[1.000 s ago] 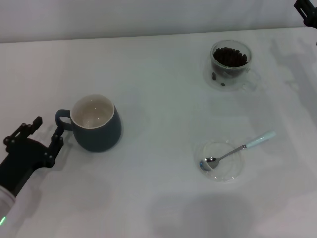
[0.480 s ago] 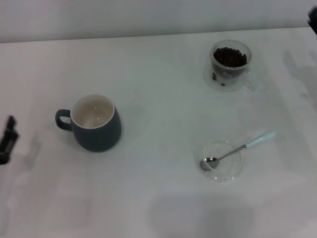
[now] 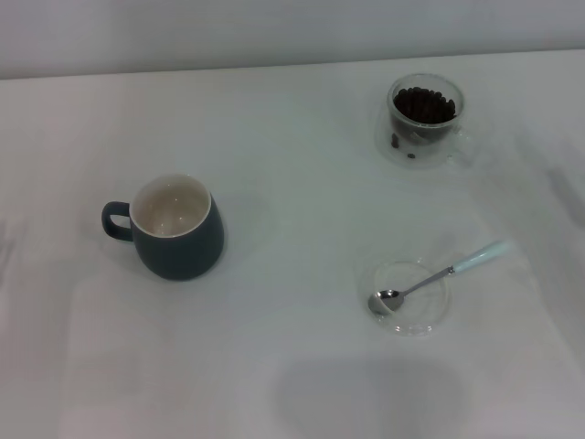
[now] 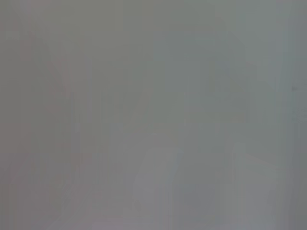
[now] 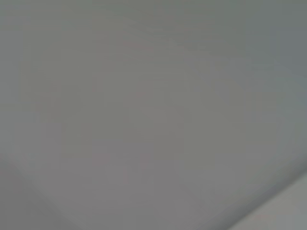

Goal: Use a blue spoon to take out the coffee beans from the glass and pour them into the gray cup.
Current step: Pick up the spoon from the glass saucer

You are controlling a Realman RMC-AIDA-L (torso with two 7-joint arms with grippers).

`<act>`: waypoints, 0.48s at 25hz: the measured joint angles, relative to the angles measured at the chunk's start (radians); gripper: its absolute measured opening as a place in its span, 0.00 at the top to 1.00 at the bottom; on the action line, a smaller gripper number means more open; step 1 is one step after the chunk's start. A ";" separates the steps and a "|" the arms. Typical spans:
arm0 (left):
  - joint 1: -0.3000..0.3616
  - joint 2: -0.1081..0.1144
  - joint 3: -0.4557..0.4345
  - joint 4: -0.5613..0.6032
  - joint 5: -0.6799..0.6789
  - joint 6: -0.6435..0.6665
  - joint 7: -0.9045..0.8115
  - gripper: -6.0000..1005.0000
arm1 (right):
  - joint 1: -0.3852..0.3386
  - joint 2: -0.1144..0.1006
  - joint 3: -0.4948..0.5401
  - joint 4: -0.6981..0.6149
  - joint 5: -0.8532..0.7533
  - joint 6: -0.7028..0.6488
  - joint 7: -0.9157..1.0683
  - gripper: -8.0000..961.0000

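Blue spoon [image 3: 437, 277] lies with its bowl in the clear saucer [image 3: 409, 298] on your counter [image 3: 292, 366]; coffee beans [image 3: 424, 105] fill the glass [image 3: 423, 119]; gray cup [image 3: 174, 226] stands well apart; neither pincer shows, so you cannot tell their state.

A clear round saucer [image 3: 430, 315] rests on the white table [image 3: 292, 110]

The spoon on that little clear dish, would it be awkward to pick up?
Probably somewhat. The spoon looks thin and stiff, so it should not bend. Its bowl sits in the saucer while the pale handle overhangs the rim, so a push may pivot it or slide the saucer. The shiny metal shaft is likely slippery.
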 joint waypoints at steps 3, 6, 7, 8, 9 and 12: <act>-0.020 -0.001 0.000 -0.001 -0.010 -0.005 0.003 0.11 | -0.039 -0.001 -0.032 0.051 -0.002 0.068 0.032 0.12; -0.048 -0.003 0.002 -0.001 -0.009 -0.007 0.007 0.11 | -0.069 -0.002 -0.076 0.088 -0.008 0.107 0.042 0.12; -0.057 -0.003 0.003 -0.001 -0.007 -0.008 0.007 0.11 | -0.074 -0.003 -0.094 0.095 -0.012 0.112 0.046 0.12; -0.065 -0.003 0.003 -0.001 -0.007 -0.008 0.006 0.11 | -0.077 -0.003 -0.116 0.101 -0.018 0.114 0.053 0.12; -0.074 -0.002 0.003 -0.001 -0.007 -0.009 0.006 0.11 | -0.078 -0.003 -0.141 0.106 -0.023 0.114 0.058 0.12; -0.096 -0.001 0.005 -0.001 -0.006 -0.015 0.006 0.11 | -0.070 -0.002 -0.199 0.118 -0.028 0.104 0.064 0.12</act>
